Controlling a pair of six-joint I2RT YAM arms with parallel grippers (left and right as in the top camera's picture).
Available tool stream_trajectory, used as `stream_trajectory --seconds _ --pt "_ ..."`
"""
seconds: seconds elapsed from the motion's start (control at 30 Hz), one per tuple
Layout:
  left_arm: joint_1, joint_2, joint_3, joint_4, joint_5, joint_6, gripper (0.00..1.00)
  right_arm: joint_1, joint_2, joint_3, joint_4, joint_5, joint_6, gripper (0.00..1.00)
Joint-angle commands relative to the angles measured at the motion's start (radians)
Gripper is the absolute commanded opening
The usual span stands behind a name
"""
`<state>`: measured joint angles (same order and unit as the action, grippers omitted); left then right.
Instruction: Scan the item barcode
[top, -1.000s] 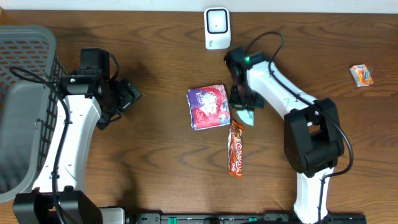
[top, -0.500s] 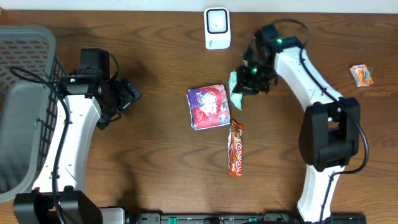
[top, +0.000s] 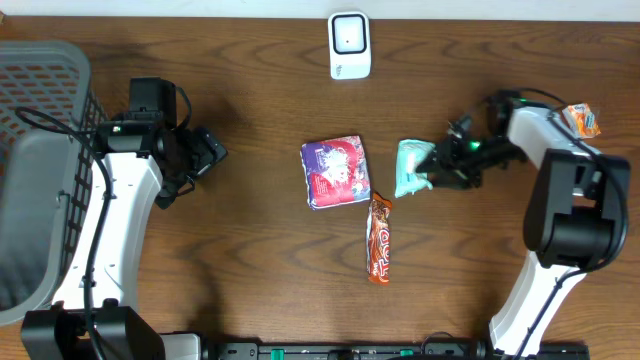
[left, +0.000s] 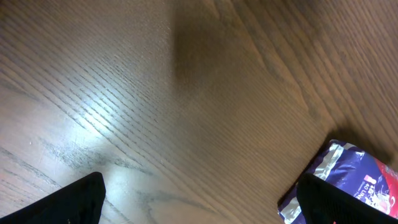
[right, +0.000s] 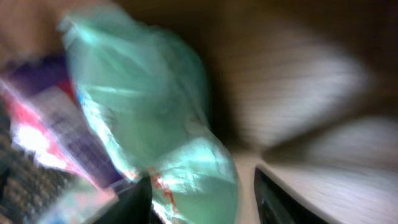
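Two claws: left claw (top: 205, 152) stands wide apart above the bench (top: 250, 260); right claw (top: 437, 166) meets the green packet (top: 410, 168), too blurred to tell its grip.

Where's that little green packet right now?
In the overhead view the green packet lies right of centre, at the tip of the right gripper, between it and the purple pouch, and up-right of the orange bar in the picture.

Grey basket (top: 45, 75) far left on wooden table (top: 250, 260)
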<state>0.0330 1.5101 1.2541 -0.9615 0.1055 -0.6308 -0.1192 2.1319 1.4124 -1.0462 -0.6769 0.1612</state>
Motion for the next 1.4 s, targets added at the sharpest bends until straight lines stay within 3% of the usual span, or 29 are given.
stream_trajectory --seconds 0.0,0.17,0.27,0.33,0.4,0.47,0.93,1.13,1.27,1.37 --pt "0.005 -0.003 0.000 -0.002 -0.011 0.006 0.98 -0.029 -0.012 0.060 -0.053 0.151 -0.028 0.58" --pt "0.005 -0.003 0.000 -0.002 -0.010 0.006 0.98 -0.042 -0.022 0.169 -0.183 0.155 -0.071 0.59" --pt "0.005 -0.003 0.000 -0.002 -0.011 0.006 0.98 -0.023 -0.034 0.233 -0.244 0.155 -0.082 0.52" --pt "0.005 -0.003 0.000 -0.002 -0.010 0.006 0.98 -0.003 -0.043 0.274 -0.280 0.155 -0.082 0.39" --pt "0.005 -0.003 0.000 -0.002 -0.011 0.006 0.98 0.024 -0.054 0.304 -0.293 0.156 -0.081 0.15" --pt "0.005 -0.003 0.000 -0.002 -0.010 0.006 0.98 0.055 -0.063 0.319 -0.286 0.156 -0.080 0.01" --pt "0.005 -0.003 0.000 -0.002 -0.010 0.006 0.98 0.214 -0.060 0.159 -0.090 0.474 0.131 0.04" --pt "0.005 -0.003 0.000 -0.002 -0.011 0.006 0.98 0.221 -0.060 0.036 0.047 0.467 0.059 0.07" --pt "0.005 -0.003 0.000 -0.002 -0.011 0.006 0.98 0.219 -0.063 0.056 0.001 0.526 0.063 0.03" --pt "0.005 -0.003 0.000 -0.002 -0.010 0.006 0.98 0.217 -0.063 0.145 -0.102 0.538 0.062 0.15"
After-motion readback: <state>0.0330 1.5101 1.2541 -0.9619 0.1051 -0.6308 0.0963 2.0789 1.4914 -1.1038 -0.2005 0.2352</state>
